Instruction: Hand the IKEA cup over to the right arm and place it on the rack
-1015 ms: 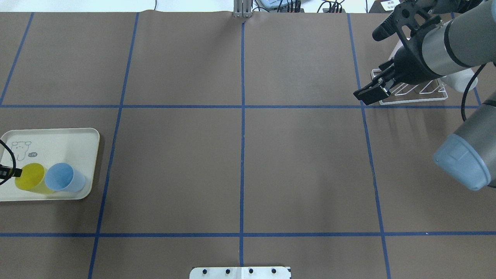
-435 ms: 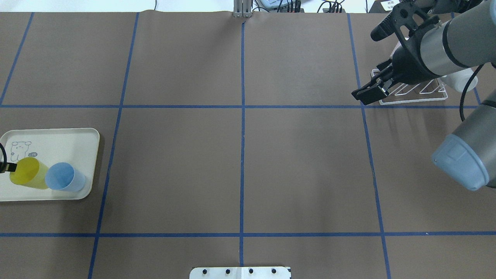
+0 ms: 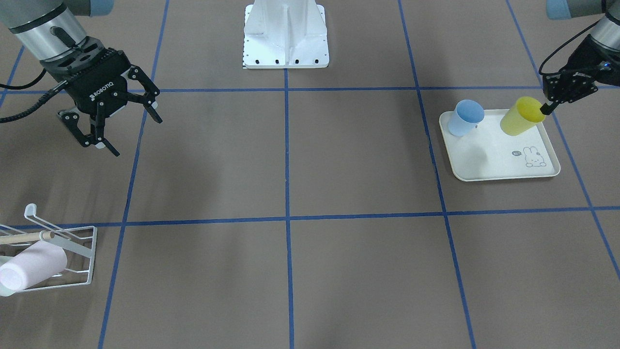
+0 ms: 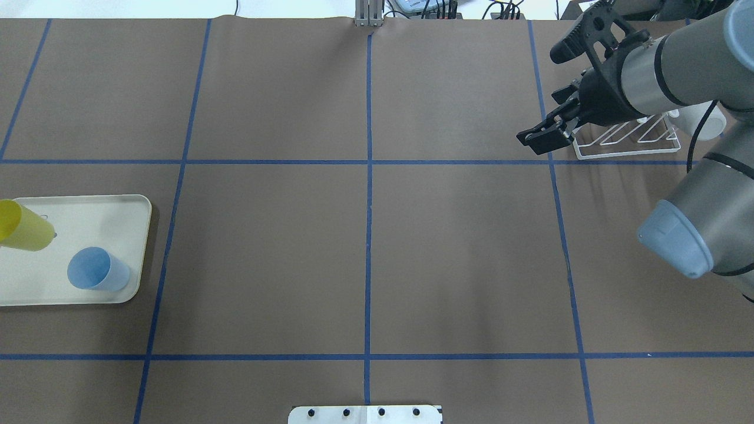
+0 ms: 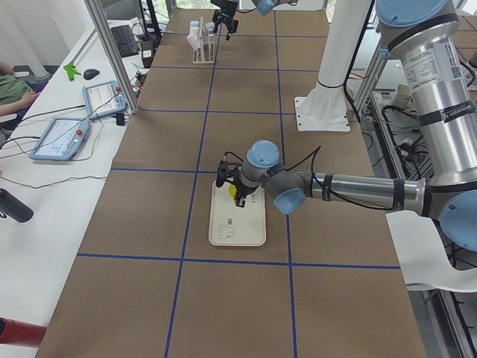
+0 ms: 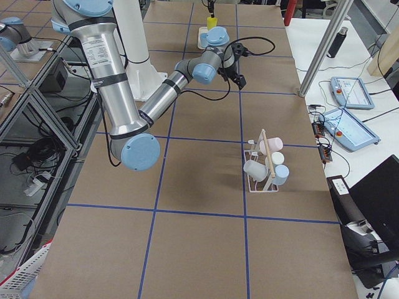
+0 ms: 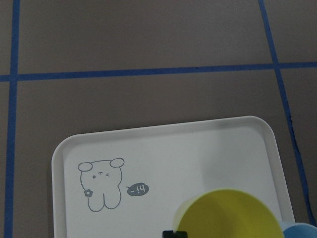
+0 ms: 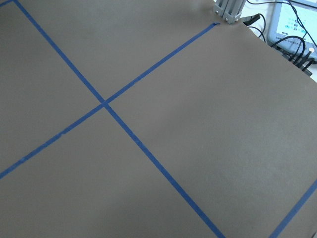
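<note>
Where blue tape [image 3: 286, 145] grids brown table [image 3: 363, 266], left hand [image 3: 546, 108] clamps yellow cup [image 3: 519, 116]; right hand [image 3: 137, 136] gapes.

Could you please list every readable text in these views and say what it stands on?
"ROBOTIQ": white letters on the black body of the right pincer.
"~14" (perhaps "~!4"): in the dark speech bubble drawn on the cream tray.
Printed labels on the left arm and the right arm: too small to read.
</note>
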